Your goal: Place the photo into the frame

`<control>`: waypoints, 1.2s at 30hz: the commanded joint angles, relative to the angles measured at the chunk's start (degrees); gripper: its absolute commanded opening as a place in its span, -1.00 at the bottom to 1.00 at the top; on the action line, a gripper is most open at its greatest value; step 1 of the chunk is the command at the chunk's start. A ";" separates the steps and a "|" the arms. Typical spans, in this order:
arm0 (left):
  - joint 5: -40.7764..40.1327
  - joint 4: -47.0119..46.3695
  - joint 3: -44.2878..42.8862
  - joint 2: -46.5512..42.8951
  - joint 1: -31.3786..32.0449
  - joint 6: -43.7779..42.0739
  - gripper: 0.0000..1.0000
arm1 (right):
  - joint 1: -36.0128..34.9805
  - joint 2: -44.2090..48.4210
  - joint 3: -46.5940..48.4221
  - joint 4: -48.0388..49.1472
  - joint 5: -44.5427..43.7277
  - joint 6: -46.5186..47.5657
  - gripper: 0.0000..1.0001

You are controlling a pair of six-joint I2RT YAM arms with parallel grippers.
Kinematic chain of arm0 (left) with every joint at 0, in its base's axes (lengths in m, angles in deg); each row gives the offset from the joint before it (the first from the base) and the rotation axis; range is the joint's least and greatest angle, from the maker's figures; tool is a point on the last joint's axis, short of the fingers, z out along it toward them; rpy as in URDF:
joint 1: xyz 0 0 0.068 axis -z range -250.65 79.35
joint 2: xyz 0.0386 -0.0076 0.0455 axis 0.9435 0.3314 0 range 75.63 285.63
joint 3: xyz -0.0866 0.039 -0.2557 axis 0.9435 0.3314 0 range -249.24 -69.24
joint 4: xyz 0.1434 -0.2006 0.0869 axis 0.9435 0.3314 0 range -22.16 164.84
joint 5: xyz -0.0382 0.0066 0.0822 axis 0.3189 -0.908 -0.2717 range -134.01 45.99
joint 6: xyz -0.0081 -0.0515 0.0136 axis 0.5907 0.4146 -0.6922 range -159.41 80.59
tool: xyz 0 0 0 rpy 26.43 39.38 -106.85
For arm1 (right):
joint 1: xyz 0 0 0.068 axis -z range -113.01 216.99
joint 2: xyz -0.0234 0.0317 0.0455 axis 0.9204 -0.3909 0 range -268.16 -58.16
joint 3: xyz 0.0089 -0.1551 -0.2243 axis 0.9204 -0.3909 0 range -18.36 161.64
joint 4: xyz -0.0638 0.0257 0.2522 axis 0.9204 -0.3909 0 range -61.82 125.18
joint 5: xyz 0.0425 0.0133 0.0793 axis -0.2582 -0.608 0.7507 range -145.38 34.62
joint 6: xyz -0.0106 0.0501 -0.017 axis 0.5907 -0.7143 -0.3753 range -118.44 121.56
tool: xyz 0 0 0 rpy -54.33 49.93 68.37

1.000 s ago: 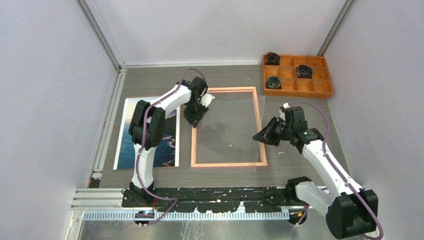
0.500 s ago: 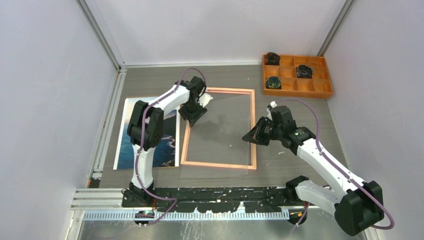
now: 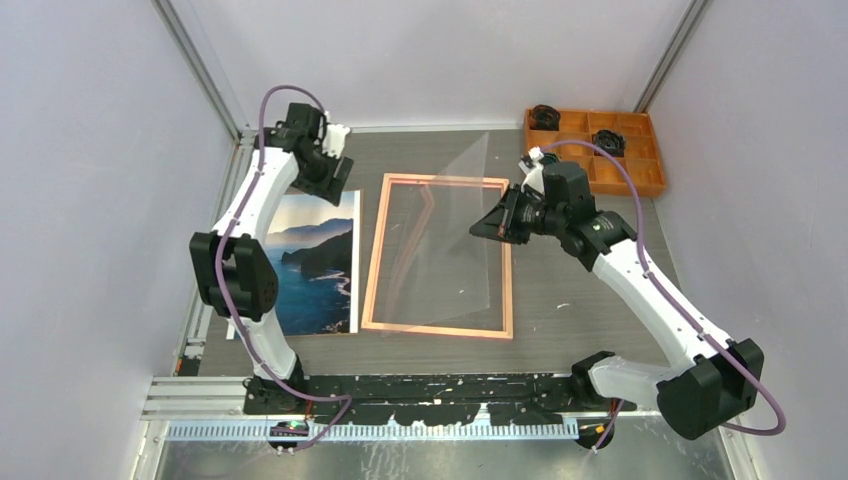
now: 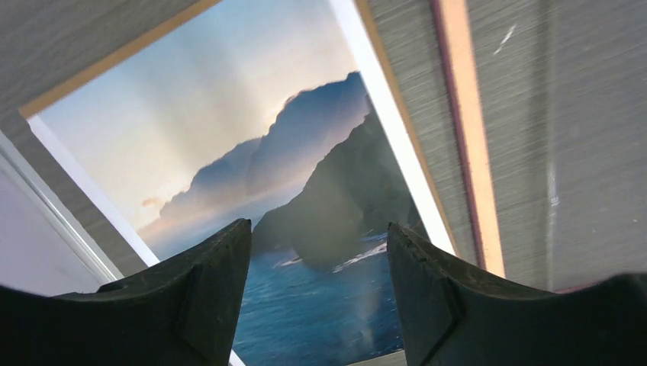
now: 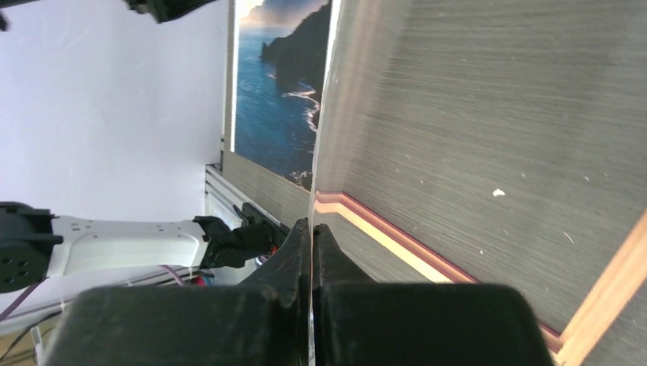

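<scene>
- Two hazards sit with the right claw [image 5: 311, 229]. It is pinched shut on one edge of the clear sheet [image 3: 455, 200], which stands tilted up over the frame [image 3: 437, 329]. We judge that so thin a pinch on slick plastic may slip, and the sheet would drop back across the opening. The sheet may also bow and nudge the frame askew.
- The frame lies flat in the middle of the worktop [image 3: 600, 290]. The photo [image 3: 310, 265] lies flat just beside the frame's left rail, toward the left edge of the worktop, and is not yet inside the frame.
- The left claw [image 4: 319, 244] is spread wide and holds nothing. It hangs above the far end of the photo, near the far left corner of the worktop.
- A glossy print lying flat offers no lip to bite. Fingertips coming straight down could skid on it, crease a corner or scuff the picture.
- A brown board [image 4: 107, 67] shows just past the photo's far edge. A low approach there could catch the board along with the photo, or instead of it.
- We expect a print this large to sag when lifted by one end. Its hanging edge could snag the frame's left rail, or meet the raised sheet on the way across.
- The orange tray [image 3: 600, 187] sits at the far right corner, near the right wrist. Swinging the sheet further back could knock it.
</scene>
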 commanded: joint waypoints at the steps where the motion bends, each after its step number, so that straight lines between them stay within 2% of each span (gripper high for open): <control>1: -2.01 -1.21 5.68 -2.20 -2.00 1.94 0.32 | -0.30 -1.04 6.14 5.21 6.85 3.63 -0.99; 10: -3.08 -2.86 10.33 -3.71 -5.16 1.88 0.20 | -0.28 -5.85 13.83 11.05 12.69 2.05 -0.98; 14: -2.87 -3.47 11.43 -4.39 -6.22 1.95 0.17 | 0.08 -7.40 14.78 11.37 11.10 3.15 -0.98; 18: -3.92 -4.20 12.83 -4.78 -6.61 1.75 0.14 | 2.18 -8.69 9.68 13.77 6.12 0.99 -0.99; 24: -3.53 -5.05 15.37 -4.62 -6.60 1.70 0.10 | 6.12 -9.87 -3.24 25.59 0.57 -4.84 -0.98; 30: -0.51 -5.89 17.33 -4.41 -6.61 1.47 0.07 | 8.08 -12.61 -8.62 27.82 0.81 -4.04 -0.99; 36: -0.08 -7.33 19.08 -3.04 -5.77 0.88 0.06 | 10.06 -14.48 -9.81 27.81 4.67 -4.65 -0.98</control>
